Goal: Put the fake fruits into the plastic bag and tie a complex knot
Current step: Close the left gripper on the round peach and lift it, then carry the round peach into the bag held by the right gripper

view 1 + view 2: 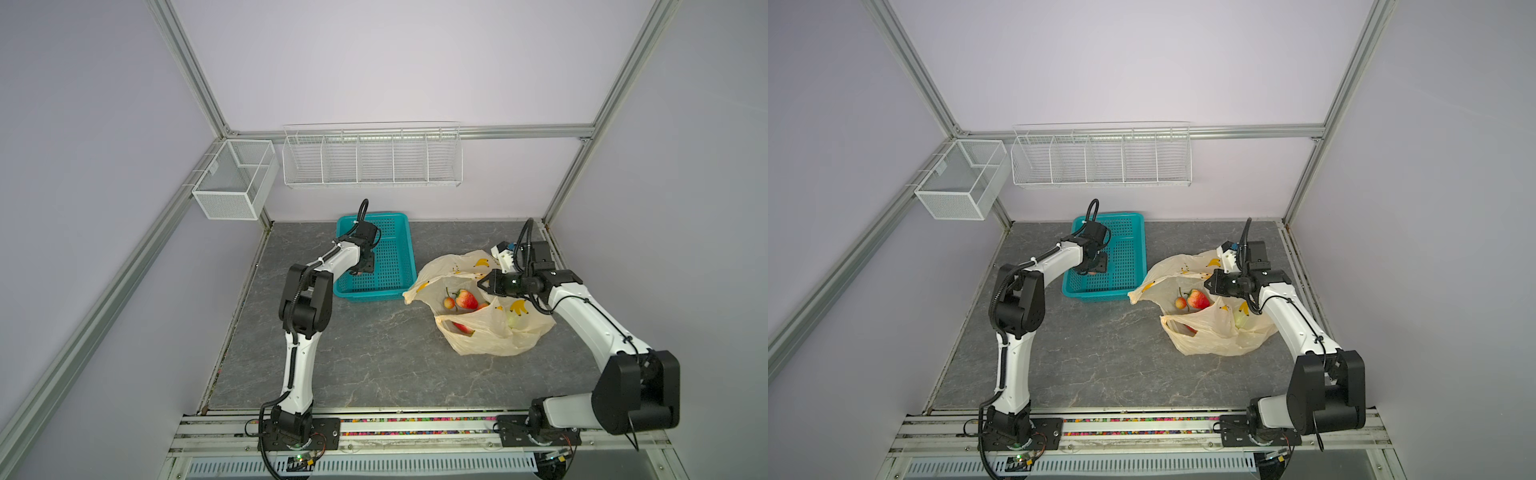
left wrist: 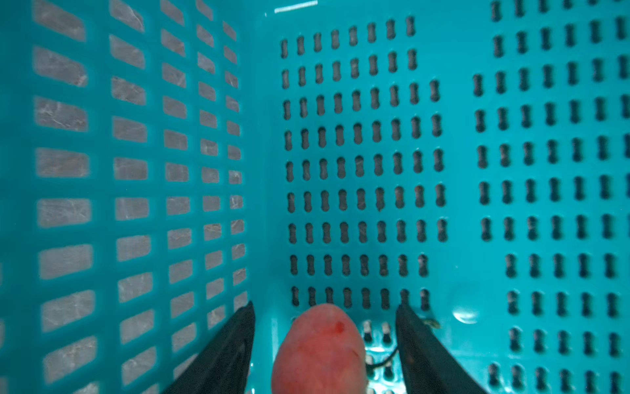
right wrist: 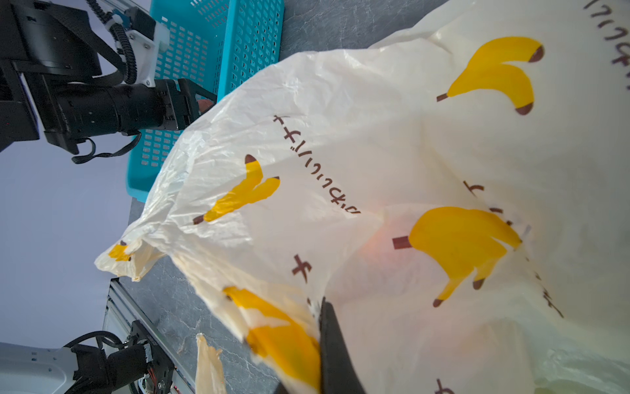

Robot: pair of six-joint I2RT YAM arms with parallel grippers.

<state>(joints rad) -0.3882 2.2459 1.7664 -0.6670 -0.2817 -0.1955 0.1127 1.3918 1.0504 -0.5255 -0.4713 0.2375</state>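
Ideally the left gripper [image 2: 324, 305], jaws apart astride the pink fruit [image 2: 320, 351], needed a centred squeeze; the right gripper [image 1: 482, 286] pinched the plastic bag [image 1: 486, 341].

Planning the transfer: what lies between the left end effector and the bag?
The teal basket's slotted floor and side wall, in both top views; the plastic bag lies just beyond.

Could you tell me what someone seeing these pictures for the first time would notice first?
Probably the pale-yellow plastic bag printed with bananas. It gapes open on the right of the grey table, with a big red strawberry inside and the right gripper shut on its rim. Next comes the teal basket at the back, where the left gripper stands open either side of a pink fruit.
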